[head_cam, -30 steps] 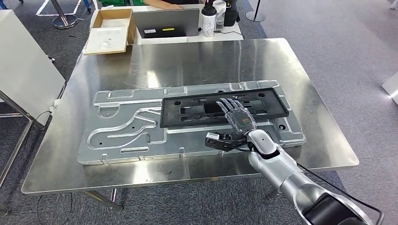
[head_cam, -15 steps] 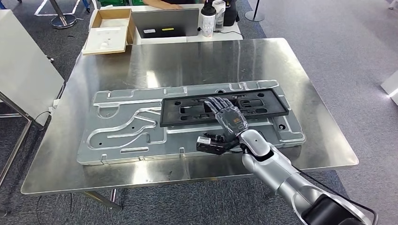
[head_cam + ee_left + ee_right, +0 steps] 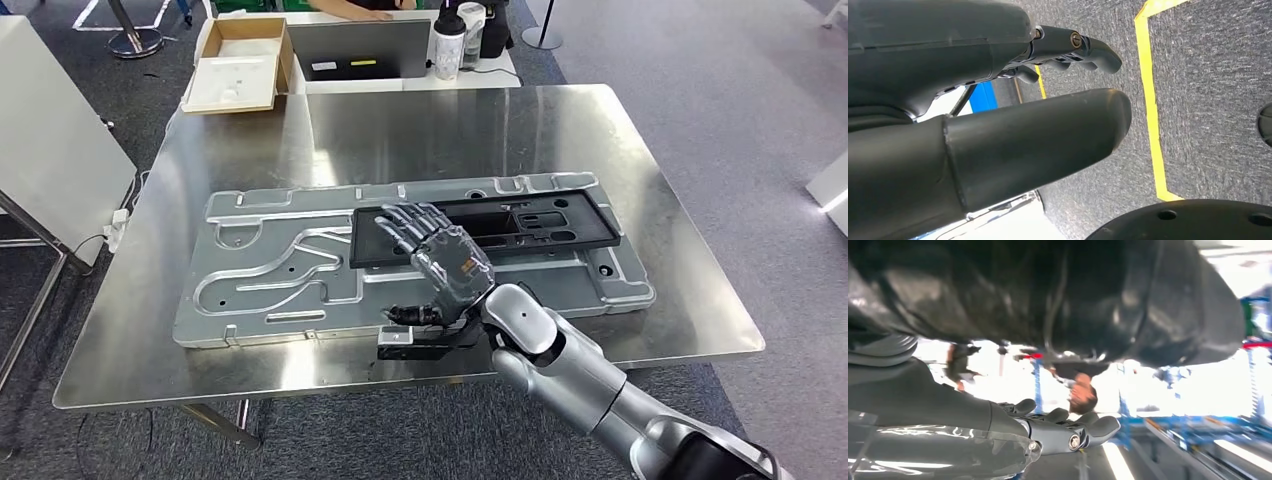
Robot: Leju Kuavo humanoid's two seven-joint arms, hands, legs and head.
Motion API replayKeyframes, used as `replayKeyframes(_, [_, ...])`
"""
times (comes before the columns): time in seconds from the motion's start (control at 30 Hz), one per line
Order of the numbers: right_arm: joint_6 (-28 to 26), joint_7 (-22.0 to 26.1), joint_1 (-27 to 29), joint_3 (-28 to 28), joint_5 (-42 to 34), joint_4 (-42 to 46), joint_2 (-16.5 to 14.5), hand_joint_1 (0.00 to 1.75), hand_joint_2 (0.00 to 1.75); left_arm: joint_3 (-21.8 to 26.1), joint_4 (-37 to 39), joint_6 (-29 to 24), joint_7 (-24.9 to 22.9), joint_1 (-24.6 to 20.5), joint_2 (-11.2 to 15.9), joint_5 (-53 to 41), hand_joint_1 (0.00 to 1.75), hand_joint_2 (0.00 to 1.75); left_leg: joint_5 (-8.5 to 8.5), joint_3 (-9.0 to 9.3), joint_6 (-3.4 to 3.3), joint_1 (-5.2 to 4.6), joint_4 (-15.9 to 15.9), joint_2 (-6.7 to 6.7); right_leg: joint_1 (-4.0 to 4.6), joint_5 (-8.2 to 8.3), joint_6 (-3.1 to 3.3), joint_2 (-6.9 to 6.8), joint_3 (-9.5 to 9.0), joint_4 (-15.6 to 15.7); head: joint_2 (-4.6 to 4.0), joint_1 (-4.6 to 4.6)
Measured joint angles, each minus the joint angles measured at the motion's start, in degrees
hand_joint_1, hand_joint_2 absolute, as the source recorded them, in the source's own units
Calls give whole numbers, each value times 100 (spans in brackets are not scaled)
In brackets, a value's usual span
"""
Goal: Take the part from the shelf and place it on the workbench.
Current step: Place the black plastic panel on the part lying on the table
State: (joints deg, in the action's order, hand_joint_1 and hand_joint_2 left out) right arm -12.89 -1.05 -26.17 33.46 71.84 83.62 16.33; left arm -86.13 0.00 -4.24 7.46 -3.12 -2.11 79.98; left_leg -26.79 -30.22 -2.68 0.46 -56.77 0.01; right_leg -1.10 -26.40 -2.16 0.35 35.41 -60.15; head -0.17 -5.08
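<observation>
The right hand [image 3: 447, 262], fingers spread and holding nothing, has lifted and moved left above the black frame [image 3: 520, 226], which lies flat on the grey plate [image 3: 280, 280] atop the counter [image 3: 400, 130], so placement looks done.

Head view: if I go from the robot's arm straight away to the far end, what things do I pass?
Robot hand → black frame on the grey plate → bare shiny table → laptop → person's arm.
</observation>
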Motion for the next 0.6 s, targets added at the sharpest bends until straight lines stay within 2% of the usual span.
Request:
replayKeyframes(0.03, [-2, -4, 2, 53, -2, 114, 21, 0, 0, -1, 0, -3, -3, 0, -9, -21, 0, 0, 29, -3, -19, 18, 27, 14, -2, -183, -10, -4, 106, -254, 0, -1])
replayKeyframes(0.1, [-2, -9, 7, 149, -60, 330, 79, 0, 0, -1, 0, -13, -6, 7, -19, -50, 0, 0, 41, -41, -32, 14, 9, 25, -13, -572, -35, -8, 409, -1001, 0, 0])
replayKeyframes(0.13, [1, -6, 10, 190, -98, 431, 114, 0, 0, -1, 0, -18, -7, 11, -22, -58, 0, 0, 40, -65, -31, 14, -13, 27, -20, -668, -48, -9, 525, -1297, 0, -1])
replayKeyframes(0.17, [4, 0, 12, 227, -134, 529, 147, 0, 0, -1, 0, -21, -9, 14, -25, -61, 0, 0, 38, -90, -28, 15, -39, 27, -27, -657, -58, -12, 558, -1413, 0, 0])
replayKeyframes(0.2, [7, 9, 11, 262, -159, 626, 175, 0, 0, -1, 0, -25, -10, 15, -32, -62, 0, 0, 34, -112, -22, 19, -70, 27, -36, -540, -66, -17, 481, -1304, 0, -1])
replayKeyframes(0.27, [8, 27, 9, 322, -187, 798, 213, 0, 0, -1, 0, -33, -13, 15, -54, -61, 0, 0, 13, -152, 14, 27, -139, 24, -53, -242, -69, -32, 95, -632, 0, -1])
replayKeyframes(0.33, [4, 38, 13, 385, -201, 951, 248, 0, 0, -2, 0, -50, -17, 12, -71, -61, 0, 0, 1, -192, 84, 22, -199, 14, -28, -92, -16, -24, -186, -108, 0, 1])
replayKeyframes(0.4, [-5, 42, 21, 455, -228, 1080, 283, 0, 0, -4, 0, -68, -20, 10, -75, -62, 0, 0, 23, -223, 161, 13, -222, 6, 13, -60, 70, -5, -210, -5, 0, 1])
replayKeyframes(0.47, [-18, 44, 24, 511, -254, 1188, 306, 0, 0, -8, 0, -79, -18, 9, -75, -72, 0, 0, 2, -259, 228, 26, -255, 3, 2, -24, 168, -12, -171, 31, 0, 1])
replayKeyframes(0.5, [-23, 44, 22, 536, -261, 1238, 312, 0, 0, -10, 0, -81, -12, 6, -75, -78, 0, 0, -112, -307, 256, 34, -362, 3, -4, 12, 224, -19, -142, 51, 0, 2])
replayKeyframes(0.53, [-26, 43, 18, 558, -265, 1283, 316, 0, 0, -13, 0, -77, -3, 0, -73, -86, 0, 0, -303, -392, 279, 41, -575, 2, -13, 55, 278, -27, -104, 68, 0, 3])
replayKeyframes(0.6, [-28, 42, 14, 594, -269, 1344, 319, 0, 0, -17, 0, -67, 15, -18, -69, -96, 0, 0, -794, -638, 310, 45, -1274, 3, 7, 136, 336, -34, 5, 66, 0, 3])
